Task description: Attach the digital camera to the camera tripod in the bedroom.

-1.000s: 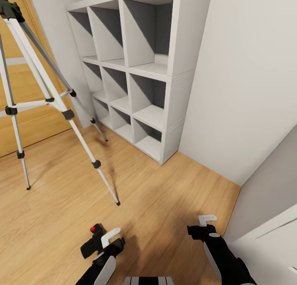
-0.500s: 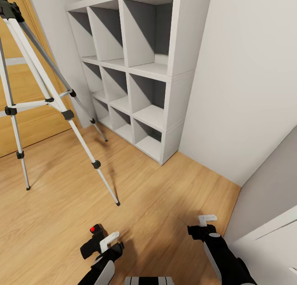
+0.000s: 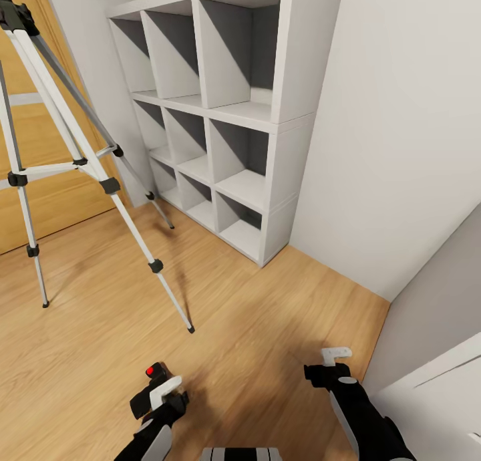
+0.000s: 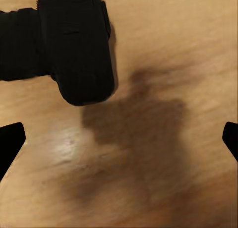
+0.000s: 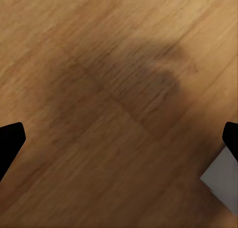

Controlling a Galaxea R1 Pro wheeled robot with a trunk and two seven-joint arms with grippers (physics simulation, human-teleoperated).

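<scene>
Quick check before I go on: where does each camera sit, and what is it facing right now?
Head view: high on the robot, facing down at the camera tripod, white shelf, both arms.
Left wrist view: above the floor, facing the digital camera; dark jaw tips at the edges.
Right wrist view: facing bare wood floor; jaw tips at the edges.
Shared: head and left wrist views show the digital camera.

The camera tripod [image 3: 63, 147] head is cut off.

Left tool [image 3: 160, 394] spread wide, right tool [image 3: 332, 361] spread, both low

Wood floor [image 3: 267, 327] — white (perhaps grey) shelf [image 3: 220, 113]
</scene>
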